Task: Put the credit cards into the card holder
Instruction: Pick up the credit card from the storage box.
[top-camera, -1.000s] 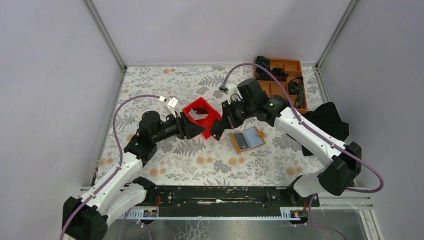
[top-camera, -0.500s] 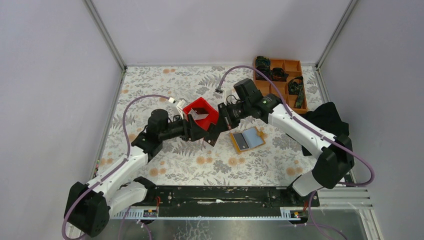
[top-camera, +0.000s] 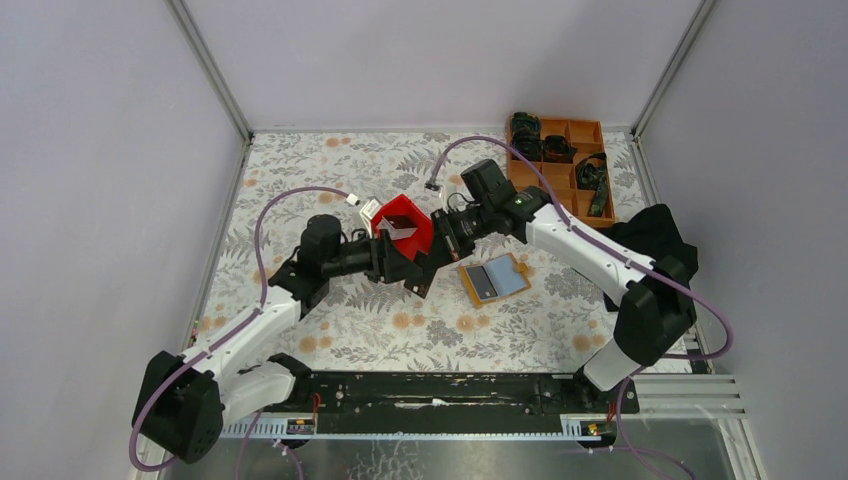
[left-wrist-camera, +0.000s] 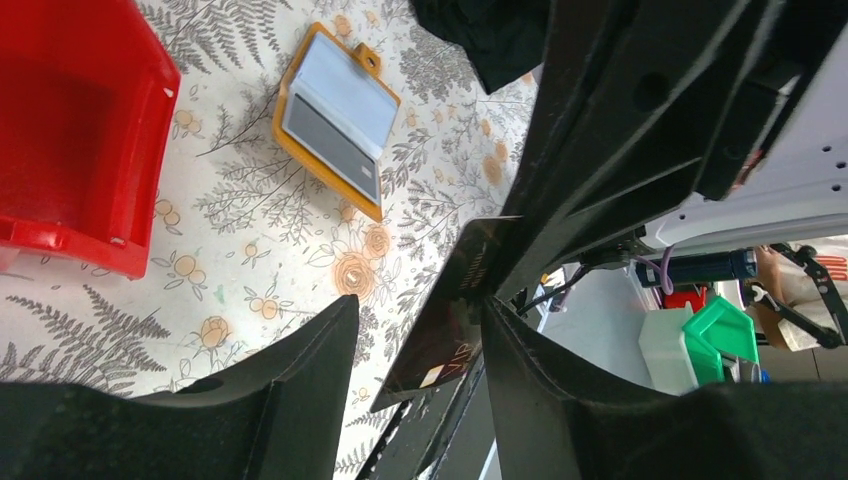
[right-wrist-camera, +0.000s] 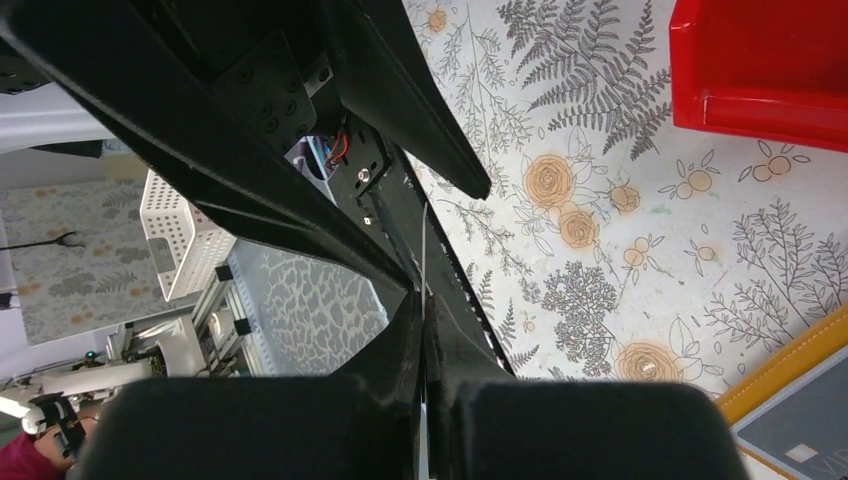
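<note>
Handover at mid-frame: our right pincer (right-wrist-camera: 423, 302) is clamped on a dark card (left-wrist-camera: 452, 318), with our left pincer (left-wrist-camera: 418, 312) apart around it. We close squarely before releasing. The card holder (top-camera: 494, 279) lies open at centre-right.

The red bin (left-wrist-camera: 70, 130) is glossy moulded plastic. The table cover (left-wrist-camera: 250, 230) looks like a matt printed sheet. The card holder (left-wrist-camera: 335, 115) is smooth and tan-orange, leather-like, with matt grey panels. The credit card (left-wrist-camera: 450, 310) is thin dark plastic with a faint sheen. The left gripper (left-wrist-camera: 415, 330) has matt black plastic fingers (left-wrist-camera: 290, 400); the arm shells (top-camera: 590, 250) are smooth white plastic.
</note>
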